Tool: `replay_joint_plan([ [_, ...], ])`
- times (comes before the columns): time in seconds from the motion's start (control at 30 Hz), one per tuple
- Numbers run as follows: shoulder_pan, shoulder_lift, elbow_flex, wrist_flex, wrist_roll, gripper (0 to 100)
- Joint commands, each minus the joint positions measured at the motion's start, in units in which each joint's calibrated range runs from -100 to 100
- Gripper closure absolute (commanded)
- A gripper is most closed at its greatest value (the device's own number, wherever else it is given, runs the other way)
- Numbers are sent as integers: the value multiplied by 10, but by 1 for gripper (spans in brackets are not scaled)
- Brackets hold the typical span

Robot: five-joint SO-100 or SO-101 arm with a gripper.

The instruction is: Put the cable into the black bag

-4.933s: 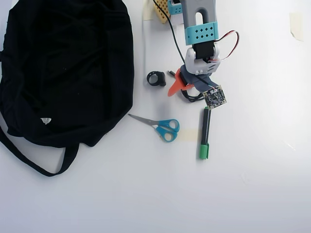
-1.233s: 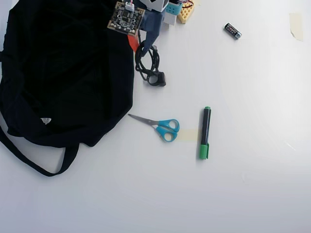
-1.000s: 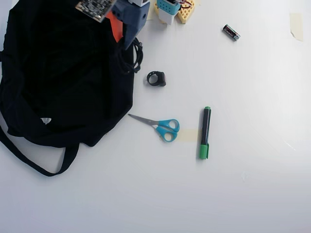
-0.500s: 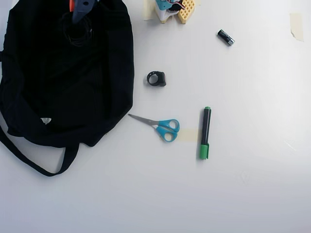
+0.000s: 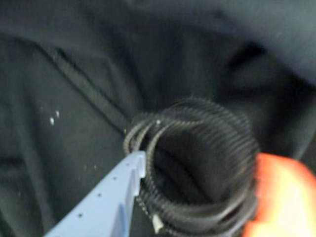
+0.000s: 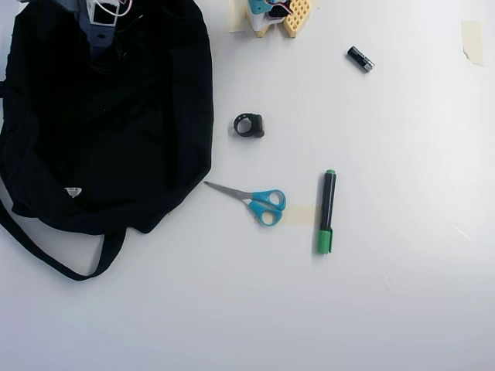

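The black bag [image 6: 108, 124] lies floppy at the left of the overhead view, with its strap [image 6: 54, 259] trailing below and a small white tag [image 6: 72, 192]. My arm's wrist [image 6: 100, 19] hangs over the bag's top part. In the wrist view the cable [image 5: 197, 163], a coil of thin black cord, sits between my blue finger [image 5: 123, 192] and my orange finger [image 5: 281, 197]. My gripper [image 5: 200, 170] is open around the cable, which lies on the dark fabric of the bag [image 5: 74, 98]. From overhead the cable cannot be made out against the bag.
On the white table to the right of the bag lie a small black ring-shaped clip [image 6: 249, 125], blue-handled scissors [image 6: 259, 201], a green-capped marker [image 6: 326, 210] and a small black battery [image 6: 360, 59]. The arm's yellow and teal base [image 6: 274, 11] stands at the top edge.
The arm has swung left from the table's middle to over the bag, carrying the cable with it. The cable left the clip's side and now lies on the bag's fabric.
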Motion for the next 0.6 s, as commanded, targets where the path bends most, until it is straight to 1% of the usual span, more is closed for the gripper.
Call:
replay_joint_plan([
  [0.0,-24,-19,-56,39,3,57],
  [0.07,-40,-38,-118,103,3,57],
  [0.13,-56,-91,-136,148,12,57],
  [0.2,-104,-149,-136,205,14,58],
  [0.27,-160,-204,-134,239,14,62],
  [0.33,-215,-267,-125,282,9,68],
  [0.4,-248,-292,-125,321,8,75],
  [0.5,-302,-308,-122,344,7,87],
  [0.53,-319,-337,-104,344,6,94],
  [0.57,-333,-374,-82,339,-12,98],
])
